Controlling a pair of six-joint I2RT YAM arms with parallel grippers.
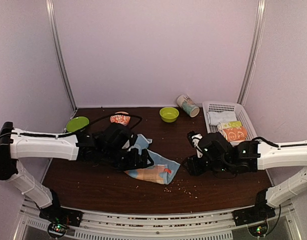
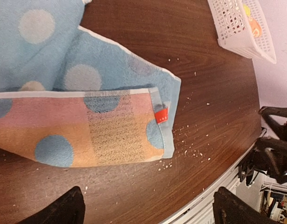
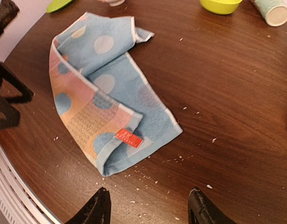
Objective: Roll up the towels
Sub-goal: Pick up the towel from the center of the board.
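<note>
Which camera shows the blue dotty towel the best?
The right wrist view: the whole blue towel lies folded in the open, red tag and all. The left wrist view is close but cuts it off at the edges. The top view shows it small, partly under the left arm.

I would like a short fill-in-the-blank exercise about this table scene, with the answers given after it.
1. The blue dotted towel has a small ___ tag.
2. The white basket stands at the far ___ corner of the table.
3. The patterned cup lies on its ___.
Missing words: red; right; side.
</note>
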